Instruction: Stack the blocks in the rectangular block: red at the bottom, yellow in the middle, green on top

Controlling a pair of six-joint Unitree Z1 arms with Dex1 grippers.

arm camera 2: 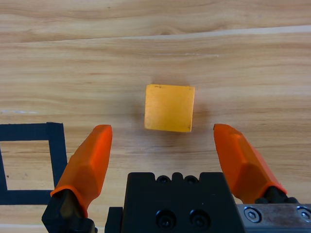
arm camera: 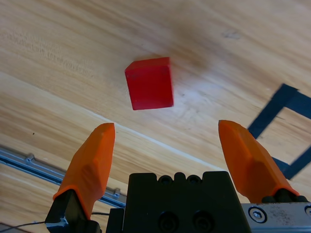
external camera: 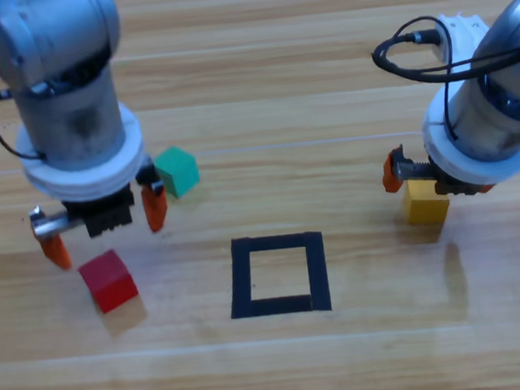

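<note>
On the wooden table (external camera: 325, 106) the black tape outline (external camera: 278, 275) lies a little toward the near edge, about midway between the left and right edges; it is nearly square, with no clear long axis, its sides running close to parallel with the table's edges, and nothing stands inside it. The red cube (external camera: 109, 280) sits to the left of the outline, well apart from it, turned so that its faces lie at a slant to the table's edges and to the wood grain. The left gripper (external camera: 106, 230) hangs just behind the red cube, its two orange jaws spread wide and holding nothing; in the left wrist view the red cube (arm camera: 149, 83) lies ahead of the jaw tips, untouched, with a corner of the tape outline (arm camera: 284, 128) showing at the right. The teal-green cube (external camera: 177, 172) rests farther back, just beside the left gripper's right jaw, also turned at a slant. The yellow cube (external camera: 425, 201) stands to the right of the outline and a little farther back, its faces nearly square to the table's edges. The right gripper (external camera: 435, 178) hovers over it, partly hiding it from above; in the right wrist view the jaws stand apart, with the yellow cube (arm camera 2: 169, 108) lying beyond them, clear of both.
</note>
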